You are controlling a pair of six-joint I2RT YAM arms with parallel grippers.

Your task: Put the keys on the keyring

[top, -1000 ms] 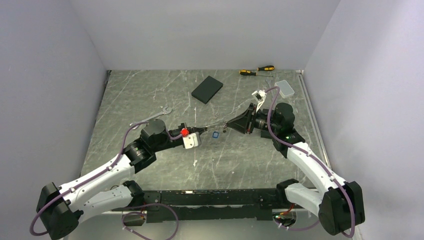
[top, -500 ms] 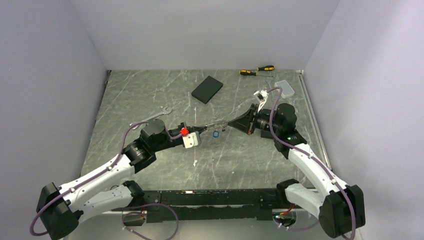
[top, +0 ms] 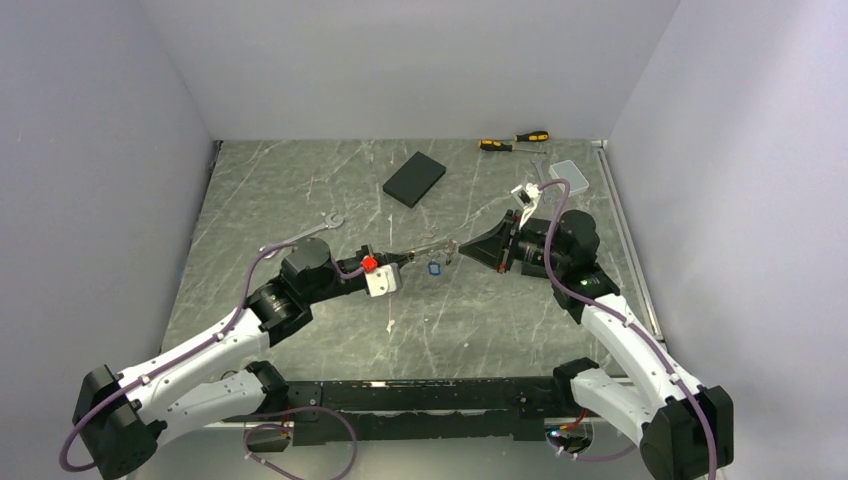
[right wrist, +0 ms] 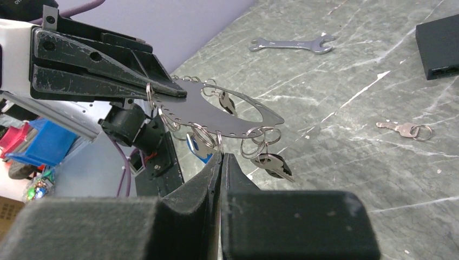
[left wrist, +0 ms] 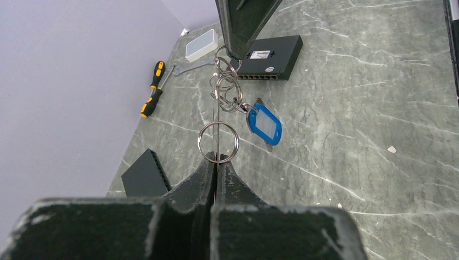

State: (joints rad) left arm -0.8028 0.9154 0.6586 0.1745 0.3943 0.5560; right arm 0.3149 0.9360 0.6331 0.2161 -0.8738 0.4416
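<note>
Ok, top view first: L gripper (top: 403, 259) and R gripper (top: 460, 250) meet tip to tip over the middle of the table (top: 300, 180). The keyring (top: 430, 250) is strung between them and a blue tag (top: 433, 268) hangs just below. Grips are too small to read here. Further back are a black box (top: 414, 178), a wrench (top: 305, 232), screwdrivers (top: 530, 136) and a clear case (top: 569, 176) at far R.

L wrist: fingers are pressed together, pinching the keyring edge-on, so it shows only as a thin line running up to the R gripper's tip. A small ring (left wrist: 217, 142) sits round it just above the L tips. More rings bunch nearer the R tip, w/ the blue tag dangling off them.

R wrist: fingers are pressed together too, nipping a split ring (right wrist: 219, 142) that hangs off the keyring's near edge. From here the keyring is a flat silver plate w/ an oval cut-out and a row of edge holes. L gripper clamps its far end. Keys (right wrist: 273, 165) hang from the holes by rings, clear of the table. One loose key (right wrist: 405, 129) lies flat on the table, well apart to the R.
</note>
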